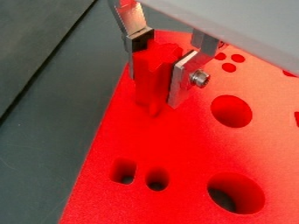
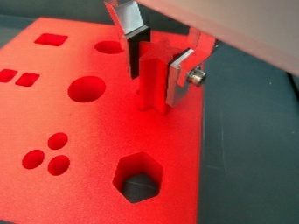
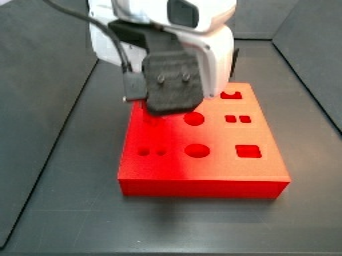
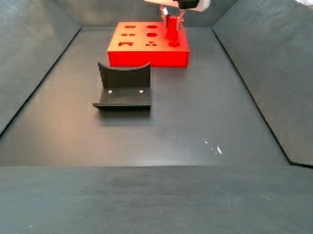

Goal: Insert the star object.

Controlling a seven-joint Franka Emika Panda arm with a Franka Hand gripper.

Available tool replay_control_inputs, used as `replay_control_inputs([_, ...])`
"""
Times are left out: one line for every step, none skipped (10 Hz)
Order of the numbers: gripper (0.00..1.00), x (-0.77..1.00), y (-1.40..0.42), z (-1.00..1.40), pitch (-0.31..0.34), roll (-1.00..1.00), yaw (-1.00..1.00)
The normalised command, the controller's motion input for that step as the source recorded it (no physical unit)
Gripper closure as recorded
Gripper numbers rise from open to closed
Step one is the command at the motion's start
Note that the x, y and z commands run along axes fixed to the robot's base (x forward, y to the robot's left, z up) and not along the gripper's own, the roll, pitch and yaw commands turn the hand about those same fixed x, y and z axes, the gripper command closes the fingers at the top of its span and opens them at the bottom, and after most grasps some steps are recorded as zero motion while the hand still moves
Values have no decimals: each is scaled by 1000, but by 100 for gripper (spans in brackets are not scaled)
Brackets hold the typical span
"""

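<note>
The star object [image 1: 149,80], a slim bright red prism with a star-shaped top, stands upright between my gripper's [image 1: 159,66] silver fingers, which are shut on it. Both wrist views show this; it also appears in a wrist view [image 2: 149,83] with the gripper [image 2: 159,59] around it. Its lower end meets the top of the big red block [image 1: 128,149], near the block's edge. I cannot tell whether it sits in a hole. In a side view the gripper [image 4: 175,16] holds the star object [image 4: 174,35] over the block [image 4: 146,58]. In a side view the gripper body [image 3: 171,85] hides the star object.
The block [image 2: 82,131] has round holes, square holes and a hexagon hole [image 2: 140,182] around the star object. A dark grey curved holder [image 4: 124,87] stands on the dark floor in front of the block. Grey walls [image 4: 37,82] enclose the floor.
</note>
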Motion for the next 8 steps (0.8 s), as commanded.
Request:
replay_control_inputs([100,0,0,-694,-20,140,-60])
replay_control_inputs([100,17,0,-391,0,29,-3])
replay_control_inputs([100,0,0,-194,0,0,0])
replay_control_inputs([100,0,0,-151,0,0,0])
replay_control_inputs([100,0,0,-51,0,0,0])
replay_control_inputs([100,0,0,-866,59,24,-171])
replay_control_inputs([100,0,-69,-894,120,0,-326])
replay_control_inputs([100,0,-106,-1000,24,0,-257])
